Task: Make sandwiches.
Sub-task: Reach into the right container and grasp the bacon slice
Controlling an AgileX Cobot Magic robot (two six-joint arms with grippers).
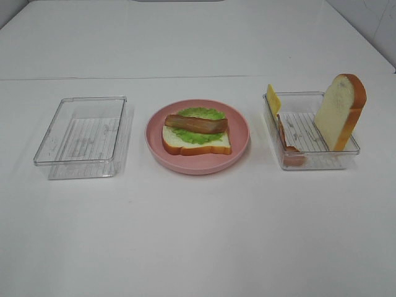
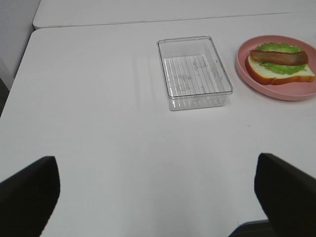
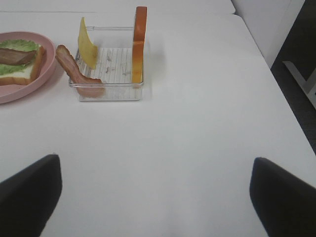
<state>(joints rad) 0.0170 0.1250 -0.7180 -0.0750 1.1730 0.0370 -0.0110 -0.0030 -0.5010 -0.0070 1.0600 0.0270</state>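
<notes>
The part-built sandwich sits on a pink plate (image 1: pixel 238 133): a white bread slice (image 1: pixel 197 146), a green lettuce leaf (image 1: pixel 201 114) and a brown bacon strip (image 1: pixel 195 124) on top. It also shows in the left wrist view (image 2: pixel 279 69). The clear right-hand box (image 1: pixel 309 162) holds a second bread slice (image 1: pixel 339 111) standing upright, a yellow cheese square (image 1: pixel 273 98) leaning on its wall, and another bacon strip (image 3: pixel 74 69). My left gripper (image 2: pixel 155 163) and right gripper (image 3: pixel 155 163) are open, empty and hover over bare table near the front, out of the exterior view.
An empty clear box (image 1: pixel 80 130) stands left of the plate; it also shows in the left wrist view (image 2: pixel 193 71). A seam (image 1: pixel 124 78) runs across the white table behind the objects. The table's right edge (image 3: pixel 291 113) shows in the right wrist view.
</notes>
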